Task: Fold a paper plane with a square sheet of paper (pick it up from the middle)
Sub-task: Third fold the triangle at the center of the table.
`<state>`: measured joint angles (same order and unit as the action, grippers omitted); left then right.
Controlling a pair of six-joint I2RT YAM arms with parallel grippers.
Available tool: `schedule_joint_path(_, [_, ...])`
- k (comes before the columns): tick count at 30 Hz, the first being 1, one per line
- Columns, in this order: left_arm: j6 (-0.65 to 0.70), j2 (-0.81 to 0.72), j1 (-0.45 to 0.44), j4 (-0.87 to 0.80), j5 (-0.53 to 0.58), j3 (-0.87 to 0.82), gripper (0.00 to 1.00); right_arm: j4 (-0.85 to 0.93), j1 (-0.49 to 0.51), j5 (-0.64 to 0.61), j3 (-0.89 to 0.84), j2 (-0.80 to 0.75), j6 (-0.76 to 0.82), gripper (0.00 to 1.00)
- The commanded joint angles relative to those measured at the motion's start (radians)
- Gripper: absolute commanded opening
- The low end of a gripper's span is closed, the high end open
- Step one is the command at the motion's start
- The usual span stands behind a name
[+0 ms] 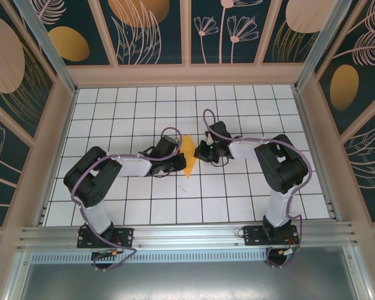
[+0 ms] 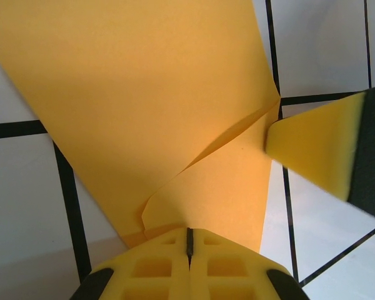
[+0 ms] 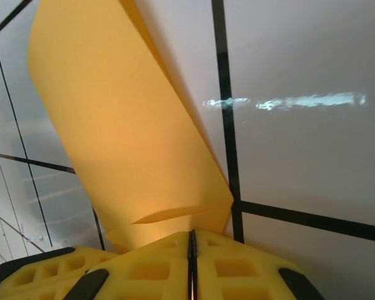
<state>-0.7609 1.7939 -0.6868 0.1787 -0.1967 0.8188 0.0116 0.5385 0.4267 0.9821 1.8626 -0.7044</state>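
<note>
At work on the folded orange-yellow paper from opposite sides, the left pincer is closed tight on its edge and the right pincer is slightly open, while it lies between them on the middle of the desk, likely steadied for sharpening a crease.

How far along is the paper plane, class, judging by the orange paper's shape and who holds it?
Done: the paper lies on the table, already layered, one flap overlapping another in the left wrist view. In hand: the left claw is shut on its edge, while the right claw is slightly open beside it. Left: from above it looks narrow, but the finishing folds likely remain.
</note>
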Motion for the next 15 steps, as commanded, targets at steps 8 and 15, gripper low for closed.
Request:
schedule_joint_path(8, [0.016, 0.011, 0.003, -0.118, 0.046, -0.030, 0.00, 0.023, -0.032, 0.010, 0.059, -0.001, 0.033, 0.13])
schedule_joint_path(15, [0.015, 0.007, 0.004, -0.114, 0.048, -0.033, 0.00, 0.023, -0.026, 0.002, 0.044, 0.051, 0.028, 0.13])
